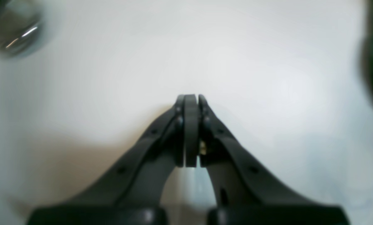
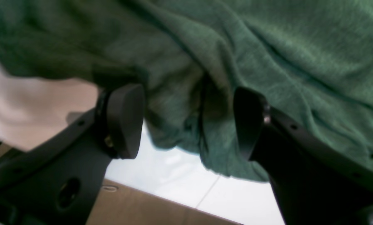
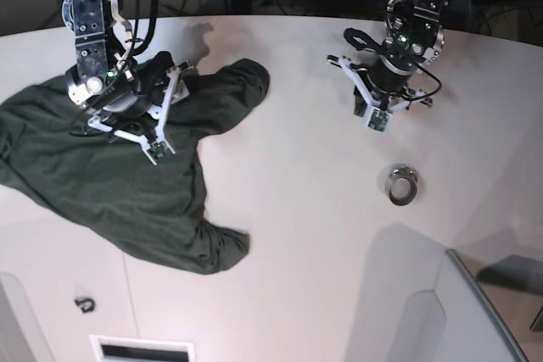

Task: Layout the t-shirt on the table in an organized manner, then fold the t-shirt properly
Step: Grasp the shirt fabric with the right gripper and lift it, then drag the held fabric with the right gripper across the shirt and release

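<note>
base view: t-shirt [image 3: 127, 184] lies crumpled on the left part of the tabletop [image 3: 297, 209], bunched with one fold reaching toward the middle, not yet spread. right gripper [image 3: 144, 120] sits over the upper part of the cloth; left gripper [image 3: 377, 112] hangs over bare tabletop, well apart from the shirt, with a small metal ring [image 3: 402, 185] just beyond it.

right wrist view: jaws stand apart, a hanging fold of green cloth between the pads [image 2: 125, 122], nothing pinched. left wrist view: jaws pressed together, holding nothing; blurred ring at top left, dark green edge at far right.

step in hand, as i judge it: laying the shirt out flat. to do it well, the right jaws should close on a single edge or corner, not a thick bunch, then draw it outward low over the tabletop. the left arm needs to open and take an opposite edge so the cloth is tensioned from two sides.
</note>
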Tool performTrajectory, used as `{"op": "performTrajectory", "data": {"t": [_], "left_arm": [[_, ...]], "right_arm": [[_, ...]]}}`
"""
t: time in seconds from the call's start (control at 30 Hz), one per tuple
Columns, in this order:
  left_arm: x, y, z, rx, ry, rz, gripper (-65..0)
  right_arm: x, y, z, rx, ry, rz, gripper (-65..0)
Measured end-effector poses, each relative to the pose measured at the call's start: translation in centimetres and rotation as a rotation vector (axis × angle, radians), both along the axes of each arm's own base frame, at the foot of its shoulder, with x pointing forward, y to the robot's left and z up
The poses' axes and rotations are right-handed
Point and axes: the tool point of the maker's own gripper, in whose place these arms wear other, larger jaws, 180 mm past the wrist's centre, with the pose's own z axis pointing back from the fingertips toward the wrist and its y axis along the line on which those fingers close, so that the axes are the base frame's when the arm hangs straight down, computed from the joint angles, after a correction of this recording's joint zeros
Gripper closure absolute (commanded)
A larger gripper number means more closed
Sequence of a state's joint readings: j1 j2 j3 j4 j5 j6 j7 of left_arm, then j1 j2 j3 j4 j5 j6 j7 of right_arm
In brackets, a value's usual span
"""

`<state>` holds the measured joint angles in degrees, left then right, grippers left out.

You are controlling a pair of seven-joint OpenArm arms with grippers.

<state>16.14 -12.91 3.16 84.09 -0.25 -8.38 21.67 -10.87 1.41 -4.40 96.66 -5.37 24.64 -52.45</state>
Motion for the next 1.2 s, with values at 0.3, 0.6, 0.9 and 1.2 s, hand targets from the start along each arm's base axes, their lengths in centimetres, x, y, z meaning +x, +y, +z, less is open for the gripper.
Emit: {"op": "performTrajectory", "data": {"t": [0.3,0.6,0.9,1.2], "left_arm": [[-0.8,5.9,0.5,0.047,-0.006,0.150,0.0],[-1.2,5.2,0.0,0.033,0.007,0.144,0.0],[-1.9,-3.5,-1.7,-0.034,0.054,-0.065,0.0],[1.9,-18.8,0.4,-0.259,-0.072,-0.292,0.0]], "right_arm": [[0.3,-0.5,-3.4,0.035,0.059,-0.036,-19.4],[0.8,-0.2,2.6,0.037,-0.114,-0.026,-0.3],[3.4,0.0,9.4,0.044,-0.328,-0.016,-0.3],[4.3,-0.7,9.6,0.005,-0.293,-0.034,-0.5]]}}
